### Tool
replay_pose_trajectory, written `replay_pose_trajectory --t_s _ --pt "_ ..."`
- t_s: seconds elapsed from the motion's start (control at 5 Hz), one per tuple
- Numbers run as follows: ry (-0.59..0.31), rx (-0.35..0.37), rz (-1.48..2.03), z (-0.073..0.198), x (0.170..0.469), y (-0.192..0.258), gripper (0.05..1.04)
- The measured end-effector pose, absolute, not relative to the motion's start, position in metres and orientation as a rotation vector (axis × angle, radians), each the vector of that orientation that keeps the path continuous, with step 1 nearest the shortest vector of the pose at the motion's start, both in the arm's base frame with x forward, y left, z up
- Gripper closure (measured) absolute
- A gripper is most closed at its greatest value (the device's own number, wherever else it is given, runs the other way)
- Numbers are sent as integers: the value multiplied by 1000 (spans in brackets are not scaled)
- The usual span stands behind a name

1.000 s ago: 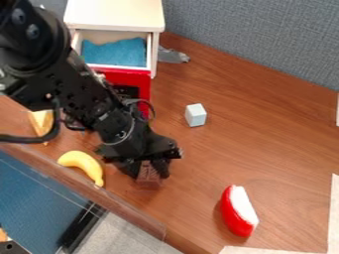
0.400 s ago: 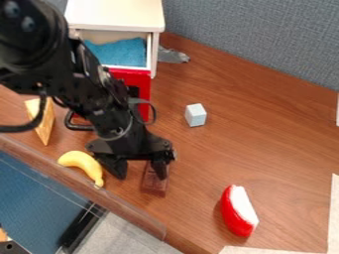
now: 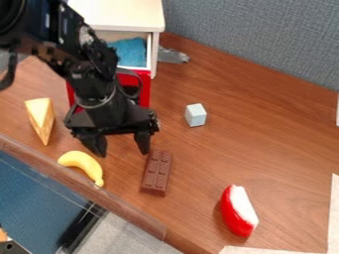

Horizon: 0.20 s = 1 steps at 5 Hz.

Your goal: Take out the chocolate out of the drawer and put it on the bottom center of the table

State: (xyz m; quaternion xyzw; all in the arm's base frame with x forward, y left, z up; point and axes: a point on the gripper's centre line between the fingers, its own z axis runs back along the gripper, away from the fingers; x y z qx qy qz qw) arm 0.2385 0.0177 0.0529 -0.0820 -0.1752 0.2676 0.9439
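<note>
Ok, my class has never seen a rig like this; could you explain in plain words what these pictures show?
Every picture comes from one fixed camera looking down at a slant on a wooden table. The black machine is a robot arm, entering from the upper left. At its end is a two-finger gripper, which works like a simple hand. Its fingers are apart and hold nothing. Beside it lies a brown chocolate bar. Also on the table are a yellow banana, a pale yellow wedge, a small whitish cube and a red and white piece. Behind the arm, an open drawer with a red front has blue material inside.
</note>
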Motion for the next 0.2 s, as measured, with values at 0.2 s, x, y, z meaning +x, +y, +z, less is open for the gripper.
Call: replay_pose_trajectory --t_s 0.2 --pt "-312 -141 552 57 234 20 87"
